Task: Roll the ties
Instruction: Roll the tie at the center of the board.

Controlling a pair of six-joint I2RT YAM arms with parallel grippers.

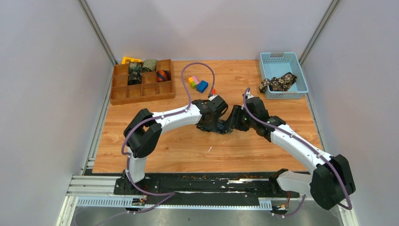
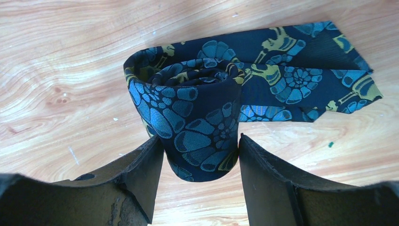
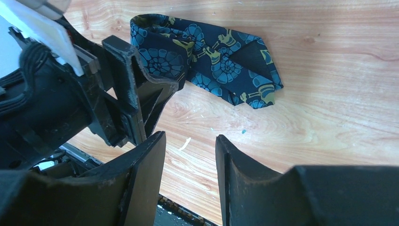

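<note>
Tie coil [image 2: 197,113] in left gripper [image 2: 201,141] (right gripper [image 3: 190,139] agape)

Wooden divided tray [image 1: 143,97] far left, blue basket [image 1: 287,95] far right (coloured blocks [image 1: 197,83] between).

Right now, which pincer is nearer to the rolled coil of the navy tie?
Left. The left pincer clasps the coil from both sides. The right pincer stands open over bare table, apart from the tie's pointed end, touching nothing.
</note>
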